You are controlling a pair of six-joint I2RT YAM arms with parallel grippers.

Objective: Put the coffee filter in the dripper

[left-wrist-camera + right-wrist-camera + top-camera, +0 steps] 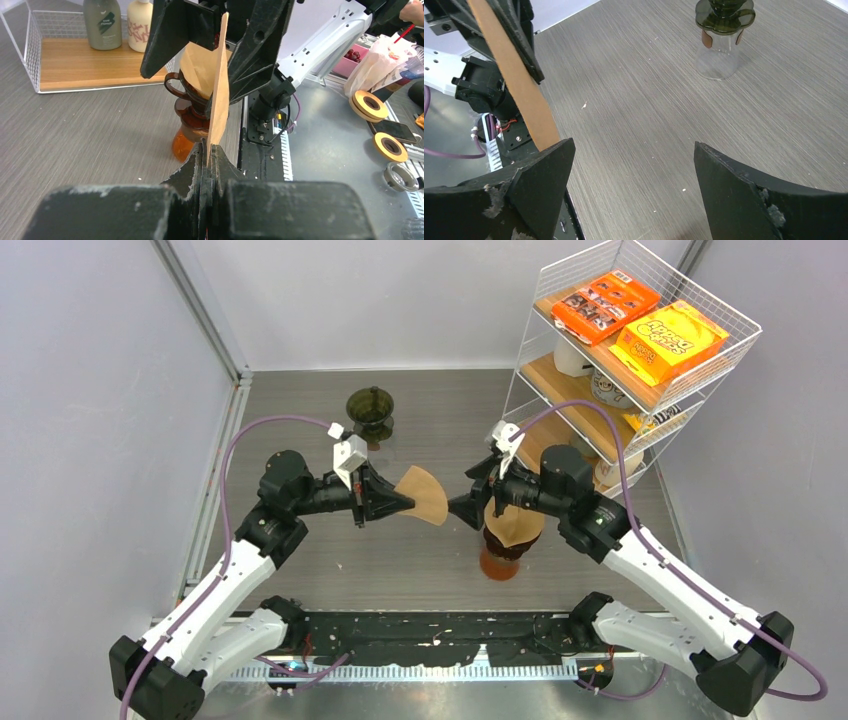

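Observation:
My left gripper (405,502) is shut on a flat brown coffee filter (425,495) and holds it in the air, pointing right. In the left wrist view the filter (219,90) stands edge-on, pinched at its lower tip. My right gripper (462,510) faces it, open and empty; the filter's far edge is beside one of its wide-apart fingers, not between them. In the right wrist view the filter (514,80) runs down beside my left finger (539,185). An amber dripper (510,530) on an amber carafe holds another brown filter (197,70). A green dripper (371,408) sits on a glass at the back.
A white wire rack (640,330) with wooden shelves, orange and yellow boxes and jars stands at the back right. Two bottles (102,22) stand on its lower shelf. Grey walls and a metal frame close the left side and the back.

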